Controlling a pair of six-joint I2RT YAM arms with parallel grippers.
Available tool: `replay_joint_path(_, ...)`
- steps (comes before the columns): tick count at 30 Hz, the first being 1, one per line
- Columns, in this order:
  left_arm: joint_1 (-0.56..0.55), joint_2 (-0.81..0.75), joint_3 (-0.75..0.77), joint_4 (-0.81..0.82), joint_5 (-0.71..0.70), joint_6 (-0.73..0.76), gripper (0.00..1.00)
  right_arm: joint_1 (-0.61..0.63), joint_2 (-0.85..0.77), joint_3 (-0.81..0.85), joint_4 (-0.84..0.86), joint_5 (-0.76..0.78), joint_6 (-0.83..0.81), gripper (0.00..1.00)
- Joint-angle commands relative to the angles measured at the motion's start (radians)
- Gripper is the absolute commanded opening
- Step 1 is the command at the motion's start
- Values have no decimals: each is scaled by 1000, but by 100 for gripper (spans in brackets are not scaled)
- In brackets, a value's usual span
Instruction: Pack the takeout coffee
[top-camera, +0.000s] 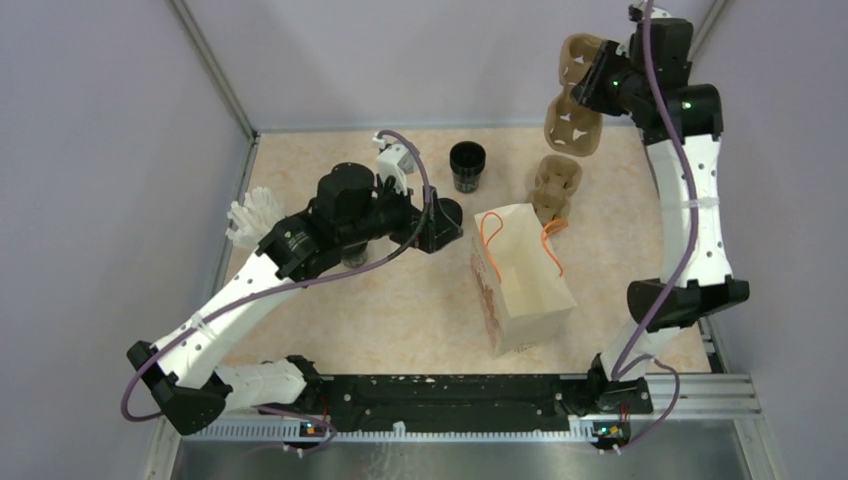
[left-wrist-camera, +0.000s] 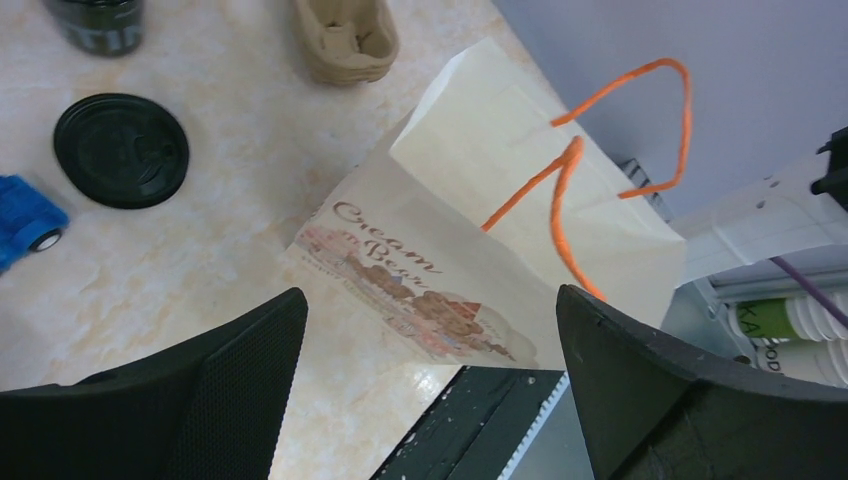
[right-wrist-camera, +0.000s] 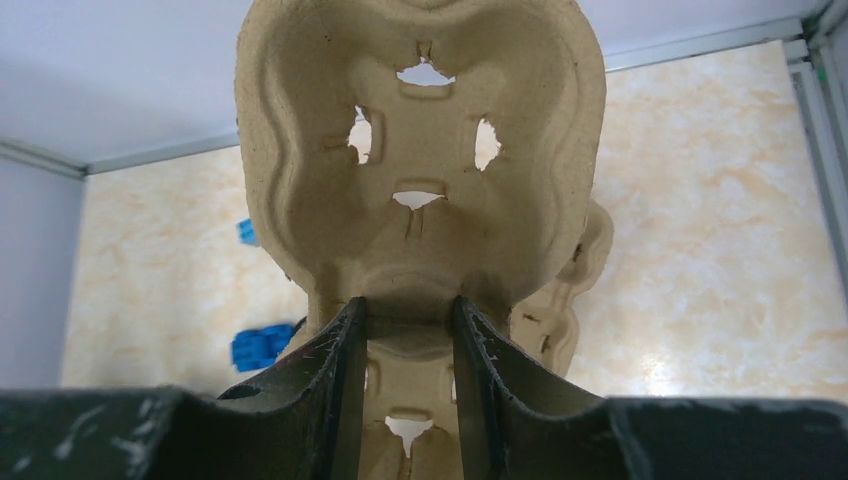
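The black ridged cup (top-camera: 467, 165) stands upright and open at the back middle of the table; its lower part shows in the left wrist view (left-wrist-camera: 100, 18). Its flat black lid (left-wrist-camera: 121, 150) lies on the table near the cup. My left gripper (top-camera: 447, 226) (left-wrist-camera: 430, 305) is open and empty, high over the table between the lid and the paper bag (top-camera: 522, 282) (left-wrist-camera: 500, 200). My right gripper (top-camera: 598, 82) (right-wrist-camera: 410, 305) is shut on the middle rib of a brown pulp carrier (top-camera: 573, 95) (right-wrist-camera: 420, 150), held high at the back right.
The white bag with orange handles stands open in the middle. Another pulp carrier (top-camera: 556, 188) (left-wrist-camera: 345, 40) sits behind it. A blue toy car (left-wrist-camera: 25, 222) (right-wrist-camera: 262, 345) lies left of the lid. White utensils (top-camera: 250, 215) stick out at the left edge.
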Motion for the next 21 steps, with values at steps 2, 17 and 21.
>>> replay_joint_path(2,2,27,54,168,141,-37,99,0,-148,-7,-66,-173,54,30)
replay_joint_path(17,-1,157,54,332,257,-86,84,13,-481,-363,4,-520,259,30)
replay_joint_path(21,-4,189,73,356,279,-99,77,21,-546,-465,67,-570,340,29)
